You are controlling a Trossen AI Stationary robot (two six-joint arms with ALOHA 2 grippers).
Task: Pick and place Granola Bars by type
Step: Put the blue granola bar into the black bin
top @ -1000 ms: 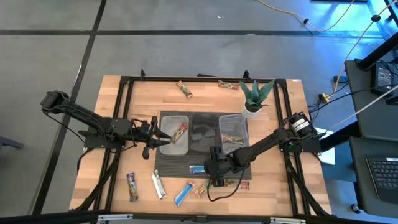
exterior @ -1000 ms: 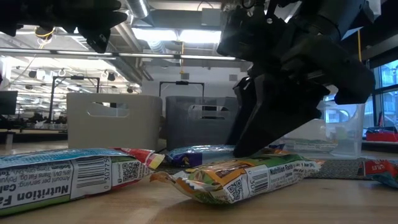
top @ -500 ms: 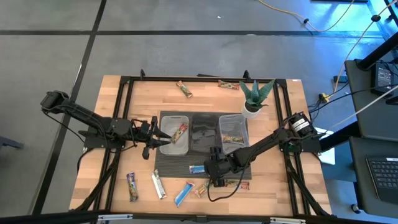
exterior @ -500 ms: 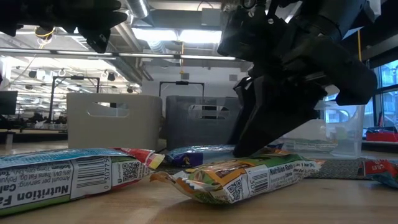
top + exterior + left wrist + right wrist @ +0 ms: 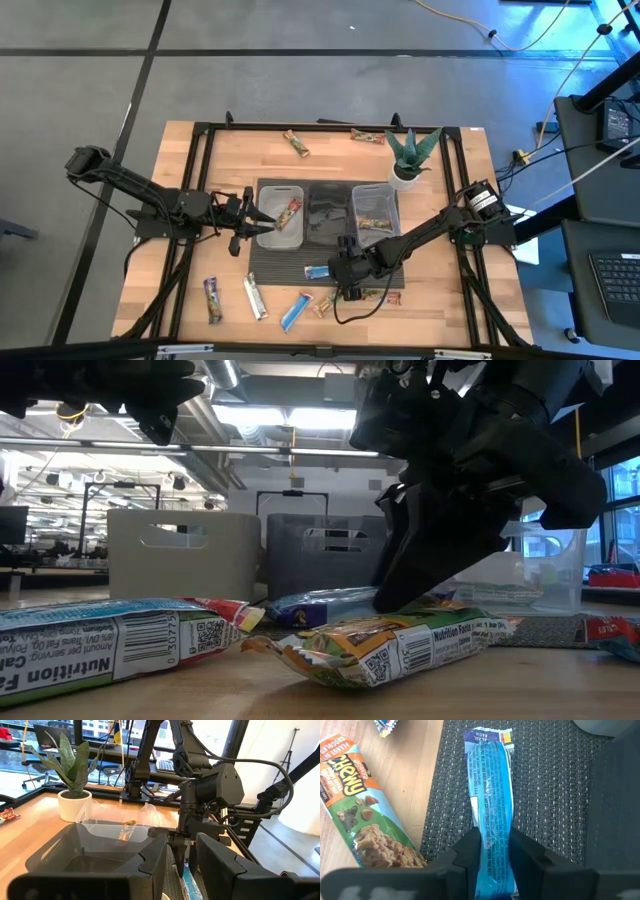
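A shiny blue granola bar (image 5: 490, 785) lies on the dark woven mat (image 5: 555, 795), and my right gripper (image 5: 494, 857) is shut on it from above. In the high view this gripper (image 5: 343, 272) is at the mat's near edge and the bar (image 5: 318, 271) reaches left from it. My left gripper (image 5: 262, 222) hovers open and empty over the left clear bin (image 5: 272, 238), which holds one tan/green bar (image 5: 290, 212). The right bin (image 5: 376, 210) holds more bars. Other bars lie on the wood near the near edge (image 5: 256, 297) and the far edge (image 5: 297, 143). My right gripper pinches the blue bar near its right end (image 5: 492, 842) between its two fingers (image 5: 468, 851), one on each long edge. The fingers point down from above and stand across the bar. The rest of the bar lies on the mat ahead of the fingers.
A tan/green "Chewy" bar (image 5: 360, 815) lies on the wood just beside the mat. A spiky potted plant (image 5: 410, 155) stands at the far right behind the bins. The dark middle bin (image 5: 328, 215) sits between the other two. Wrapped bars (image 5: 400, 645) lie along the near edge.
In the low view the blue bar's free end has tipped up a little from the mat under my right gripper. Both arms have otherwise kept still.
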